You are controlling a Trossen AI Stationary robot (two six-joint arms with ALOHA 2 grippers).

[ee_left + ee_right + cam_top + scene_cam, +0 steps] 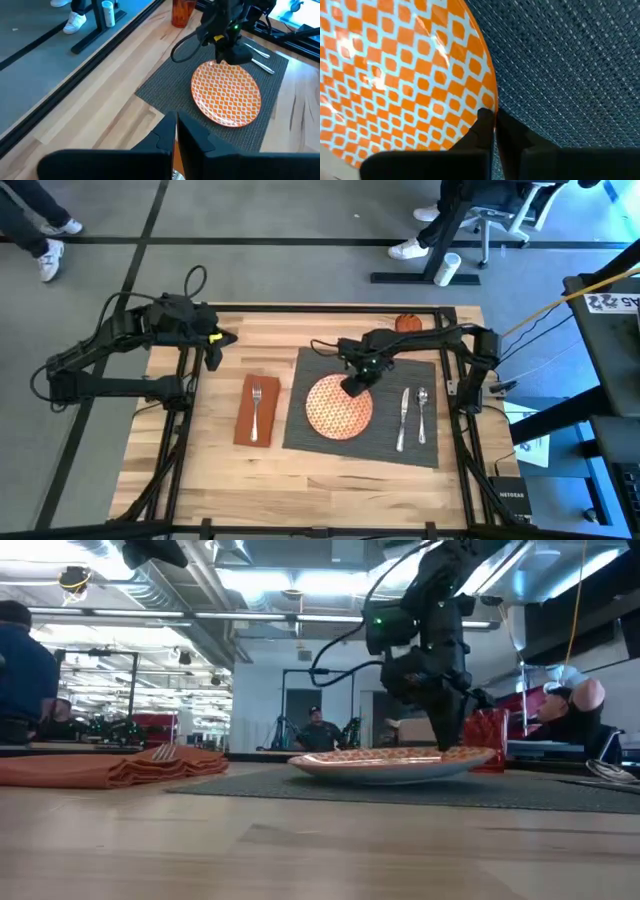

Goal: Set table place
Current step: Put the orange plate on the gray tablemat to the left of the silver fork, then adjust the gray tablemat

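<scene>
One camera hangs overhead, looking straight down on the table [220,480]. Another sits at tabletop level, facing the room. Each wrist camera looks past its fingers; the right one is closest. All four catch the plate [338,408].

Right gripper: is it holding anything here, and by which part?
The right gripper is pinched on the plate at its rim, on the side toward the right arm's base, with the plate lying on the placemat. The left gripper holds nothing.
</scene>
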